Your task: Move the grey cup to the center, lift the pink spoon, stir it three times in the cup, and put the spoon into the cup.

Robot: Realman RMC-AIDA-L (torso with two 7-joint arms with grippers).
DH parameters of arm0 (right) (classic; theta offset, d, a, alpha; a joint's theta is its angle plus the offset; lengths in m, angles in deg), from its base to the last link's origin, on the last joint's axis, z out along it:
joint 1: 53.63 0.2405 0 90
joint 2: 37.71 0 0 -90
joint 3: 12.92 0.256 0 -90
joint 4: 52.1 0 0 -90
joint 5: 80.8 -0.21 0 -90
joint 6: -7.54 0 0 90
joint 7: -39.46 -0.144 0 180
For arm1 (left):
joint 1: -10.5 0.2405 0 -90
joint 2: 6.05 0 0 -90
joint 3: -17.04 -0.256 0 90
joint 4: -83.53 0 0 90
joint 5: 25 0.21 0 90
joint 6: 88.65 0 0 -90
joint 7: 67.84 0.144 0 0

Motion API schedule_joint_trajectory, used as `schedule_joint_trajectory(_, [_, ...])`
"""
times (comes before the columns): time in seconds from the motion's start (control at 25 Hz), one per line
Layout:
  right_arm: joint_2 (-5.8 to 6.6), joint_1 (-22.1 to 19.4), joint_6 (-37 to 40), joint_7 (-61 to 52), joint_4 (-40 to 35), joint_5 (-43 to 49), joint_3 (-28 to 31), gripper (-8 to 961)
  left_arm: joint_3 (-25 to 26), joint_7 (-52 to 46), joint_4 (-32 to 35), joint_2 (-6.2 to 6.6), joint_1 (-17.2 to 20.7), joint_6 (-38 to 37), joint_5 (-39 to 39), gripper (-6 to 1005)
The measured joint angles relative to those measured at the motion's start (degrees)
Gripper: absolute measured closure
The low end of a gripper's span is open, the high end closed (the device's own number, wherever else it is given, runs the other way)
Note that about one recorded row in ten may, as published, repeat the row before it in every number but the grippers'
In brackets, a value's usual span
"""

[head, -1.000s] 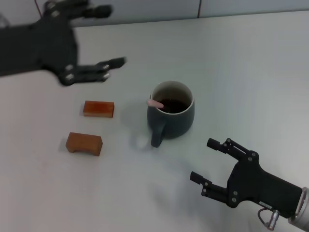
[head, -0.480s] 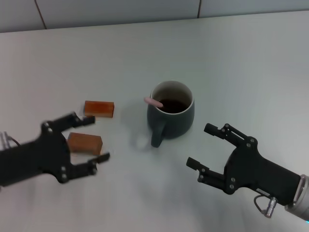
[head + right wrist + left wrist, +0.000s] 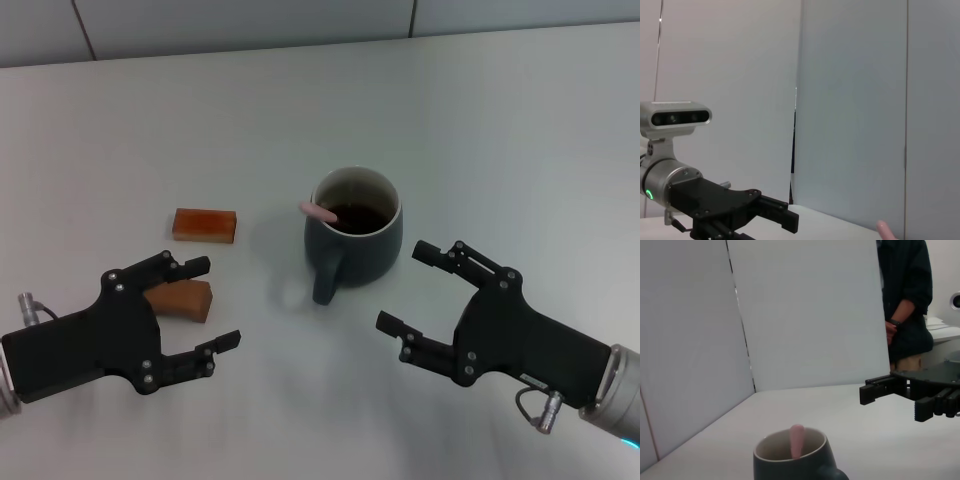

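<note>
The grey cup (image 3: 372, 252) stands upright at the table's middle, its handle toward me. The pink spoon (image 3: 318, 211) stands in the cup, with its pink handle leaning over the left rim. My left gripper (image 3: 215, 304) is open and empty, low at the near left, apart from the cup. My right gripper (image 3: 402, 286) is open and empty at the near right, just short of the cup. In the left wrist view, the cup (image 3: 785, 460) and the spoon handle (image 3: 796, 440) show with the right gripper (image 3: 897, 400) beyond them.
Two orange-brown blocks lie left of the cup: one (image 3: 205, 224) farther back, one (image 3: 188, 297) partly hidden behind my left gripper. White panels (image 3: 250, 20) stand at the table's back edge. A person (image 3: 905, 300) stands beyond the table in the left wrist view.
My left arm has swung from high over the left side of the table down to the near left. My right gripper has crept toward the cup. Cup and spoon have not moved.
</note>
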Motion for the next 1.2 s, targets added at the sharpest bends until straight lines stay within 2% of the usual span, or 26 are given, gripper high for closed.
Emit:
schedule_joint_trajectory(0.32, [0.02, 0.6, -0.3, -0.4, -0.3, 0.1, 0.5, 147, 0.3, 0.2, -2.4, 0.03, -1.1, 0.2, -0.1, 202])
schedule_joint_trajectory(1.2, [0.09, 0.6, -0.3, -0.2, -0.3, 0.4, 0.2, 147, 0.2, 0.7, -4.2, -0.19, -1.2, 0.4, -0.2, 202])
